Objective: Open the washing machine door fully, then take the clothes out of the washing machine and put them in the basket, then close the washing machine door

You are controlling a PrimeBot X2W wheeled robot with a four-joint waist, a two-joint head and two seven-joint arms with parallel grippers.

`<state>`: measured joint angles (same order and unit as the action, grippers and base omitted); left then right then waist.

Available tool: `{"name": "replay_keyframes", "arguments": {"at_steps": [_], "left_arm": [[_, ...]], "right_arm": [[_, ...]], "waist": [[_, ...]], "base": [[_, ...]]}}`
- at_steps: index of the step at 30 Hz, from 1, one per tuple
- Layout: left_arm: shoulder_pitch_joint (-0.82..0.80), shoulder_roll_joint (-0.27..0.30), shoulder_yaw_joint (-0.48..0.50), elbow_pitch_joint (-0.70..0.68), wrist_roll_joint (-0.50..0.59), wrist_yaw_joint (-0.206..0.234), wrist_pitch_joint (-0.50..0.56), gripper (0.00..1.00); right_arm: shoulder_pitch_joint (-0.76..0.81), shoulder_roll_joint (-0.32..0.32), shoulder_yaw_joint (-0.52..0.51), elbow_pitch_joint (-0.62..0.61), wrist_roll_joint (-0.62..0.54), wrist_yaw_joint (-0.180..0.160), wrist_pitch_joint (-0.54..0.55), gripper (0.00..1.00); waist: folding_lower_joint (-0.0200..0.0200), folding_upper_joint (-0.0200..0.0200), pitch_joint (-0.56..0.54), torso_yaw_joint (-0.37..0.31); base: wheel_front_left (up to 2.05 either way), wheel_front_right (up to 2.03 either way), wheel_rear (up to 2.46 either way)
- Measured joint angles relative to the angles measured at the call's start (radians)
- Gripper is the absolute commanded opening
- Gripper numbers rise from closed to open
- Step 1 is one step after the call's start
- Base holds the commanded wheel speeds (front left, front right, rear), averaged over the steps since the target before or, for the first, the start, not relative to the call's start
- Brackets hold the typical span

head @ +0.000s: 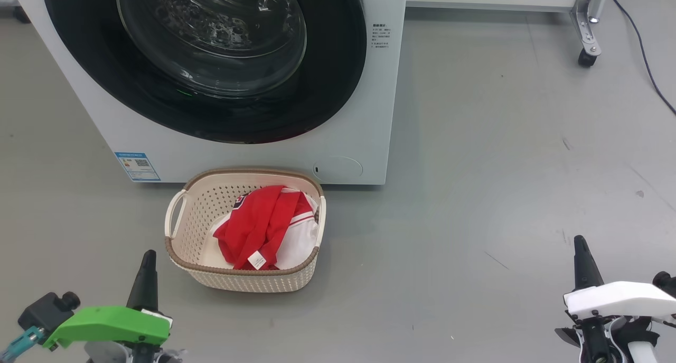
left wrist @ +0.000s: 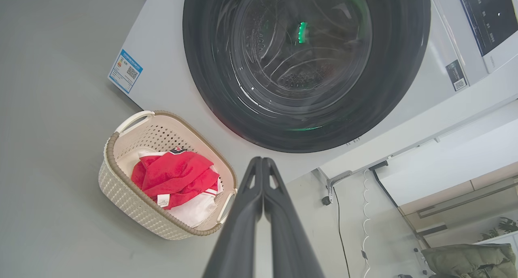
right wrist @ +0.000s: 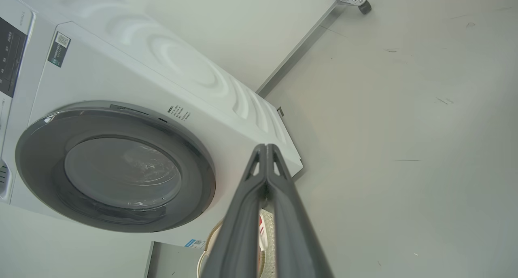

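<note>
The door [head: 206,46] lies closed against the front of the washer [head: 372,120]. From my right wrist camera its black rim sits flush all round. Through the glass I make out the perforated drum [left wrist: 301,77], but I cannot tell whether any fabric is in there. The clothes [head: 259,228] I can see are a red and white bundle with a small white tag, heaped inside the basket [head: 248,284]. They lie mostly toward its right half. The basket stands on the grey floor [head: 475,194] just near the washer's front, below the door and right of the blue label [head: 137,166].

My left jaws are pressed together and hold nothing. The left fingers [head: 148,278] are at the near left, just beside the basket's near left corner but apart from it, and point far. My right jaws are likewise together and empty. The right fingers [head: 583,268] are at the near right, well apart from basket and washer.

At the far right a caster [head: 586,57] on a metal leg stands on the floor, with a dark cable [head: 647,62] trailing past it.
</note>
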<state>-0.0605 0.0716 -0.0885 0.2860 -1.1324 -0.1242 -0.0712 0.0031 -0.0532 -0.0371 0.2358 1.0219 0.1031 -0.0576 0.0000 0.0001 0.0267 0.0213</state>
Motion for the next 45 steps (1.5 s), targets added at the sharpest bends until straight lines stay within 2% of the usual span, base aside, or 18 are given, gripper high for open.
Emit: {"name": "replay_keyframes", "arguments": {"at_steps": [45], "left_arm": [[-0.001, -0.004, 0.122, -0.004, -0.484, 0.0, 0.142, 0.0]], "right_arm": [[-0.058, 0.009, -0.087, 0.036, 0.57, 0.013, 0.155, 0.0]], "waist": [[0.0, 0.0, -0.024, -0.021]], "base": [[0.0, 0.0, 0.0]]}}
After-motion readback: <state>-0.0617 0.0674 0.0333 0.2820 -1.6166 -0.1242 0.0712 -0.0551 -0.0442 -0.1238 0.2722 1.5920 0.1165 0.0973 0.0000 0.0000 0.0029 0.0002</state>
